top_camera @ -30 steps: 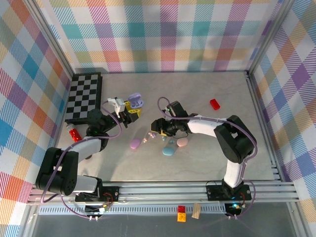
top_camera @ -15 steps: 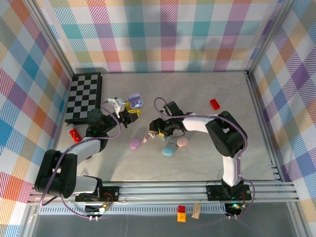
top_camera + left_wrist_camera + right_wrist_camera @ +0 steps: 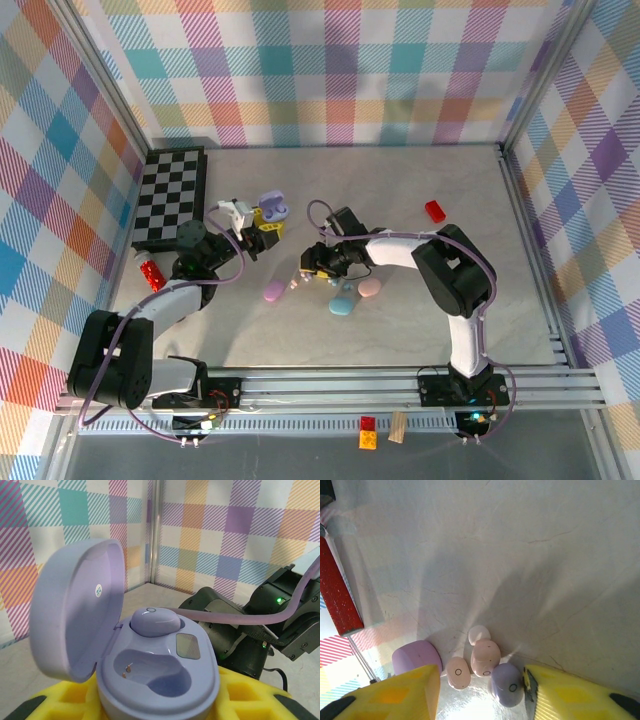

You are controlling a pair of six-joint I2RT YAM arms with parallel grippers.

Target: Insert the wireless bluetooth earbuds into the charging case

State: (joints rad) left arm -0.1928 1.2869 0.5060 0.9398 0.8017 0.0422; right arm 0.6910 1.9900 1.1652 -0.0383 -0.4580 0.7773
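Note:
My left gripper (image 3: 262, 222) is shut on the open lilac charging case (image 3: 157, 677), held between its yellow pads (image 3: 50, 702). The lid (image 3: 75, 610) stands up on the left. One lilac earbud (image 3: 155, 621) sits in the far slot and the near slot (image 3: 150, 667) is empty. My right gripper (image 3: 481, 680) is open, low over the table, its yellow fingers (image 3: 395, 695) either side of three loose earbuds: two pink ones (image 3: 457, 672) (image 3: 485, 657) and a lilac one (image 3: 507, 685). From above, these earbuds (image 3: 299, 276) lie just below the right gripper (image 3: 312, 262).
Three closed cases lie near the earbuds: a pink-lilac one (image 3: 273, 291), a pale blue one (image 3: 343, 300) and a pink one (image 3: 369, 288). A red block (image 3: 435, 210) lies to the right, a chessboard (image 3: 170, 195) at the back left, and a red cylinder (image 3: 150, 272) beside the left arm.
The right gripper has edged a little left and down toward the loose earbuds, its elbow swinging left. The left gripper and the open case have barely moved.

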